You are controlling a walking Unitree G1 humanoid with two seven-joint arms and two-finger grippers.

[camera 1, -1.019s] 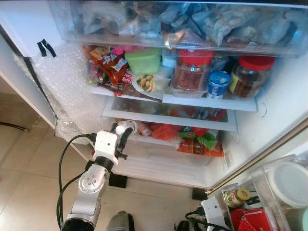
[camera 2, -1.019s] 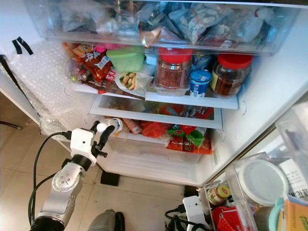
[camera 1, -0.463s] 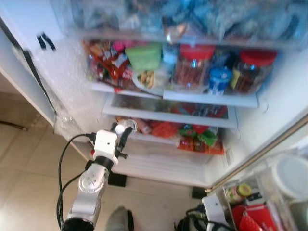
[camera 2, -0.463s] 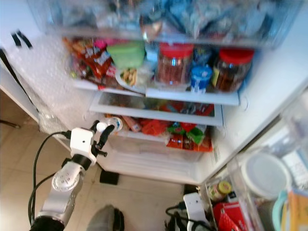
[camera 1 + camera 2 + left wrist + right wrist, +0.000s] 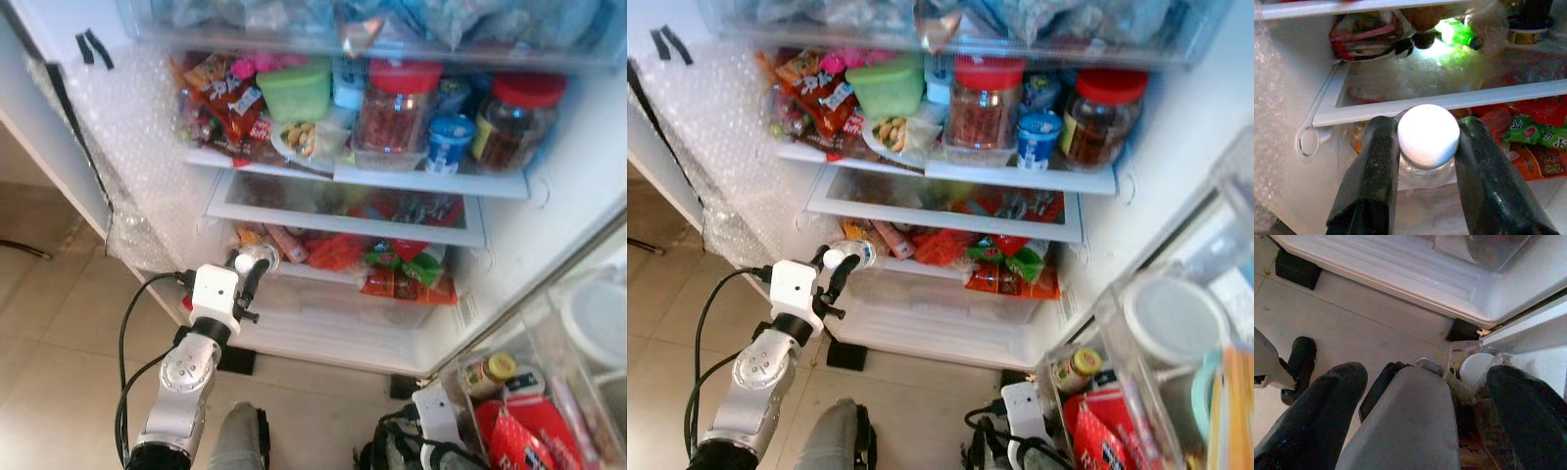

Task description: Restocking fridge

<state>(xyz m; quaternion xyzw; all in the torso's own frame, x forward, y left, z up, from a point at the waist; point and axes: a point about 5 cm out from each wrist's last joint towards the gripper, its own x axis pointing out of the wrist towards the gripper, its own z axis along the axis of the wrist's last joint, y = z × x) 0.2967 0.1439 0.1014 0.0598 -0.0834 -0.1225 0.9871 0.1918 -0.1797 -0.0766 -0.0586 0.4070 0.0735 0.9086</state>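
Bottle (image 5: 1428, 142) in left end effector (image 5: 1428, 147) points cap-first toward wrist camera.

The floor (image 5: 59, 323) is laid in pale beige tiles with thin grout lines, and it spreads below and to the left of the left end effector (image 5: 253, 266). Daylight-like brightness falls evenly over it. A dark cable (image 5: 22, 250) lies on the tiles far to that end effector's left. Beyond it rises a white panel (image 5: 44, 147) edged with a dark strip, and a sheet of bubble wrap (image 5: 132, 166) hangs against the surface above and left of the end effector. Two small black blocks (image 5: 1297, 269) sit on the tiles under the white base, seen just ahead of the right end effector (image 5: 1415, 416).
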